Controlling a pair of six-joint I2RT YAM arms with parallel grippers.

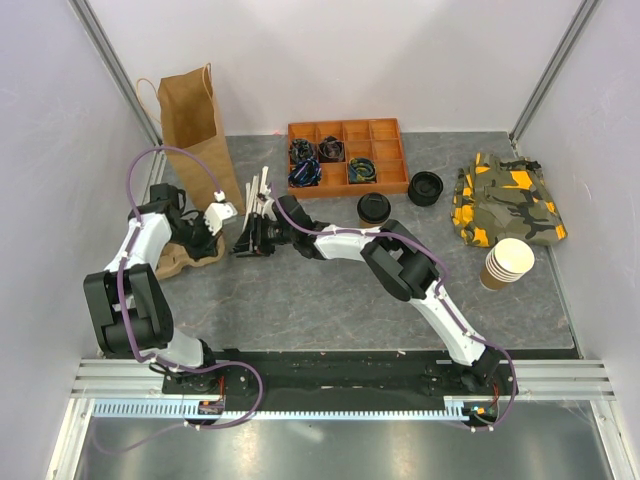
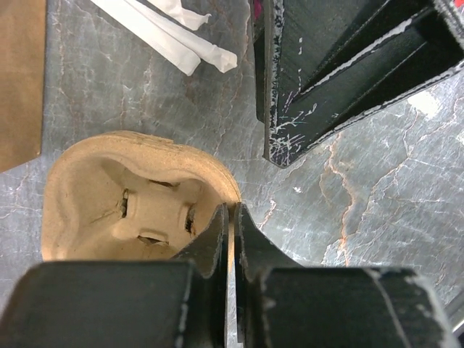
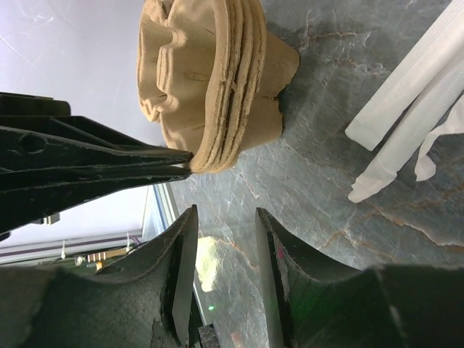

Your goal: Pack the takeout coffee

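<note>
The takeout coffee, a tan cup with a black lid, stands in front of the orange tray, away from both grippers. My left gripper is shut, its tips pinching the rim of the top pulp cup carrier in a stack at the table's left. Just right of that stack my right gripper hangs open over bare table, nothing between its fingers. The left fingers show in the right wrist view, touching the stack's edge.
A brown paper bag stands at the back left. White wrapped straws lie beside the grippers. An orange compartment tray, loose black lids, a camouflage cloth and nested tan cups are to the right.
</note>
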